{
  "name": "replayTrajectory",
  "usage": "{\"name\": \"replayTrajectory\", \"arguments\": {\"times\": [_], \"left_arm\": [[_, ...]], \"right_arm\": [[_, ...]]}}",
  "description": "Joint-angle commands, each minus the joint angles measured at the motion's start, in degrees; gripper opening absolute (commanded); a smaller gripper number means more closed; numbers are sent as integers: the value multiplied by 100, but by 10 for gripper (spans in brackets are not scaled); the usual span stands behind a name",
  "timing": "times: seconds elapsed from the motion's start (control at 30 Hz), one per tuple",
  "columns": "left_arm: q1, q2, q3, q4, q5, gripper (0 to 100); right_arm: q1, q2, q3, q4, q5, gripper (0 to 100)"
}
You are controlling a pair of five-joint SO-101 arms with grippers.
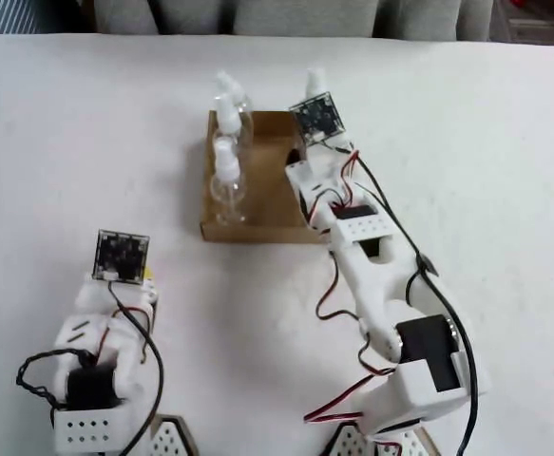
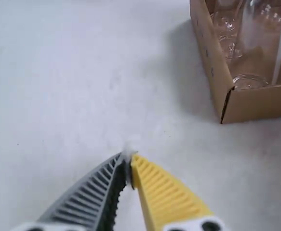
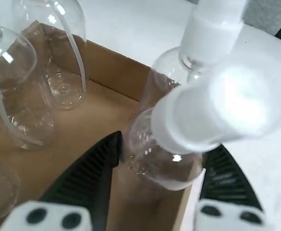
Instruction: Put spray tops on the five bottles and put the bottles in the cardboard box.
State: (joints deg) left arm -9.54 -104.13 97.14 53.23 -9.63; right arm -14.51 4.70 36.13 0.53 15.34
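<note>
The cardboard box (image 1: 267,204) lies mid-table. My right arm (image 1: 362,247) stretches over its right side. In the right wrist view my right gripper (image 3: 159,163) is shut on a clear bottle (image 3: 150,154) with a white spray top (image 3: 222,106), held just inside the box wall (image 3: 116,62). A second topped bottle (image 3: 210,33) stands right behind it. Two clear bottles (image 3: 53,57) with dip tubes stand deeper in the box; from above they show as topped bottles (image 1: 229,152) along the box's left side. My left gripper (image 2: 129,156) is shut and empty, low over the bare table.
The left arm (image 1: 105,323) sits at the near left, well short of the box corner (image 2: 224,103). White tabletop (image 1: 77,142) spreads to the left and right of the box. Grey chair backs (image 1: 286,14) line the far edge.
</note>
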Motion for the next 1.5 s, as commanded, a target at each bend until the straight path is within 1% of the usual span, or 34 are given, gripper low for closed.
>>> {"name": "replayTrajectory", "arguments": {"times": [0.0,0.1,0.37,0.53,0.7,0.77,1.0,1.17,1.37,1.47], "left_arm": [[57,-40,-18,-123,-70,24],[48,-40,-18,-123,-70,24],[48,-40,-18,-123,-70,24],[48,-40,-18,-123,-70,24],[48,-40,-18,-123,-70,24],[48,-40,-18,-123,-70,24],[48,-40,-18,-123,-70,24],[48,-40,-18,-123,-70,24],[57,-40,-18,-123,-70,24],[57,-40,-18,-123,-70,24]], "right_arm": [[31,-22,-70,215,70,265],[22,-22,-70,295,70,318],[22,-22,-70,303,70,347],[22,-22,-70,303,70,441],[22,-22,-79,312,-466,485],[22,-57,-79,312,-527,498],[-189,-418,176,286,-536,503],[-154,-567,229,268,-545,503],[-171,-769,229,295,-1002,503],[-189,-989,316,303,-1354,503]]}}
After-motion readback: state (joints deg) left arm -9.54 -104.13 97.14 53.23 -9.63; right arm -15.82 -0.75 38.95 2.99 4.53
